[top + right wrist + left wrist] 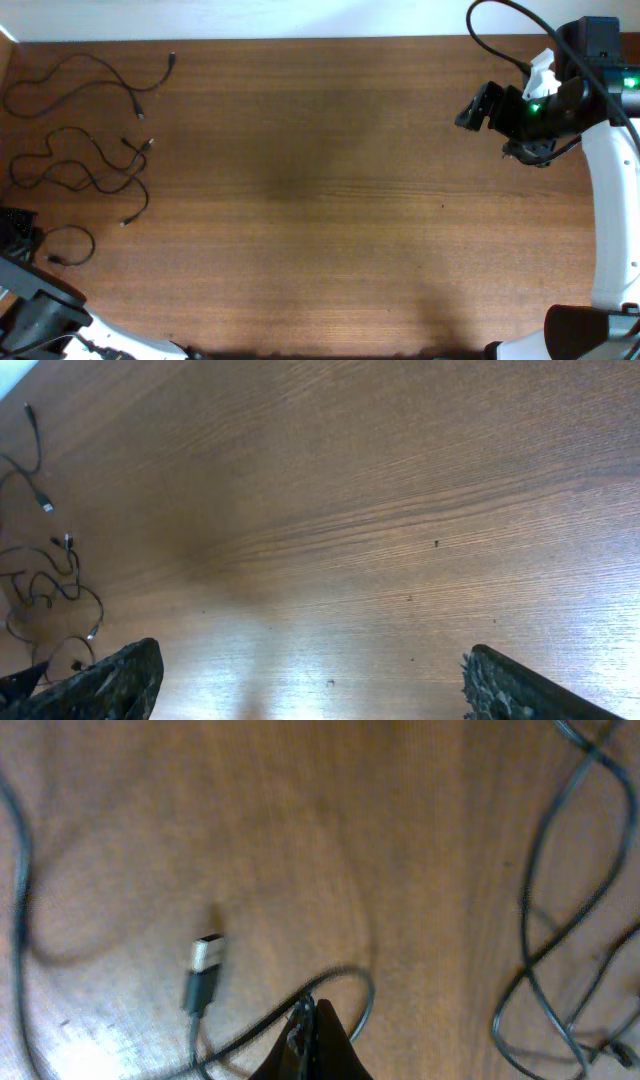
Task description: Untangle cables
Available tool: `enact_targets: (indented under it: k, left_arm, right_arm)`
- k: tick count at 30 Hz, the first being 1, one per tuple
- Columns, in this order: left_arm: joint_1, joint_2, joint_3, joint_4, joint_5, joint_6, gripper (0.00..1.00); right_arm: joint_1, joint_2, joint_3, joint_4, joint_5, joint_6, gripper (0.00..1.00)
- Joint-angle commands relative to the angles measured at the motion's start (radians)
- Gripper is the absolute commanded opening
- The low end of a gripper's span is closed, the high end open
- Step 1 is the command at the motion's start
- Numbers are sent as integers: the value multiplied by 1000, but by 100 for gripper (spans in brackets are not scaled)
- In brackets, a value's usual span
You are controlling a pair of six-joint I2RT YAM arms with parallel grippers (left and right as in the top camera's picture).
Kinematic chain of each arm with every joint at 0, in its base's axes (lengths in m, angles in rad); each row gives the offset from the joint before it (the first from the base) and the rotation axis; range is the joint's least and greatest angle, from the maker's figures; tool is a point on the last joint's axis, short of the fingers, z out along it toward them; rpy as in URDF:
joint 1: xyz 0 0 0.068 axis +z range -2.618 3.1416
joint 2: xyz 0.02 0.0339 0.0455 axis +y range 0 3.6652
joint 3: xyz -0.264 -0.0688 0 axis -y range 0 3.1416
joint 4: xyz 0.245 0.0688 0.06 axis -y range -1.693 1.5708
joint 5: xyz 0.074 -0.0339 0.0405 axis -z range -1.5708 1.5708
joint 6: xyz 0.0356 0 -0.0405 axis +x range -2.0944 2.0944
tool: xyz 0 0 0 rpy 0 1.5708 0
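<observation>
Cables [85, 165]: 3 thin black cords, laid out as separate wavy strands along the left edge of the tabletop [320, 200]. No knot can be made out, tbh.
Top cord [100, 66]: spread out by the far left corner.
Bottom cord [88, 240]: a small loop, tucked in near the near left corner.
Left gripper [313, 1020]: moving at the left edge, fingers closed right down, with the bottom cord's loop caught at the tips.
Plug [206, 956]: a silver end is seen lying flat on the wood just beside that gripper, untouched.
Right gripper [478, 106]: held over the far right part of the tabletop, well apart from the cables. Its jaws are spread wide and nothing is gripped.
</observation>
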Motion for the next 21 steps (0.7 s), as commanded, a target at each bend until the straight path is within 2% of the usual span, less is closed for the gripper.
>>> enact_targets:
  k: [1,5,8,9,10,11,12,15,17,18,19,21]
  left_arm:
    - [-21,-6,-1,9,77,78,0]
    - [-61,-8,13,16,76,219,0]
    - [-55,-59,121,-59,65,235,1]
    - [-52,-87,168,-84,55,236,11]
    - [-51,-109,201,-101,31,245,28]
    - [-51,-137,227,-117,-41,291,70]
    - [-51,-161,231,-135,-153,420,86]
    - [-51,-148,213,-230,-358,657,85]
    - [-34,-129,139,-230,-371,671,88]
    - [-23,-113,88,-212,-372,671,75]
    - [-15,-97,50,-195,-372,671,59]
    - [-10,-61,2,-166,-370,671,72]
  right_arm:
    - [5,10,12,-3,1,-8,96]
    - [4,10,12,-3,1,-8,96]
    - [4,10,12,-2,2,-8,96]
    - [4,10,12,-2,2,-8,96]
    - [4,10,12,0,2,-8,96]
    - [5,10,12,1,2,-8,96]
    - [4,10,12,1,2,-8,96]
    - [4,10,12,1,2,-8,96]
    - [5,10,12,0,2,-8,96]
    - [5,10,12,0,2,-8,96]
    - [4,10,12,0,2,-8,96]
    - [4,10,12,0,2,-8,96]
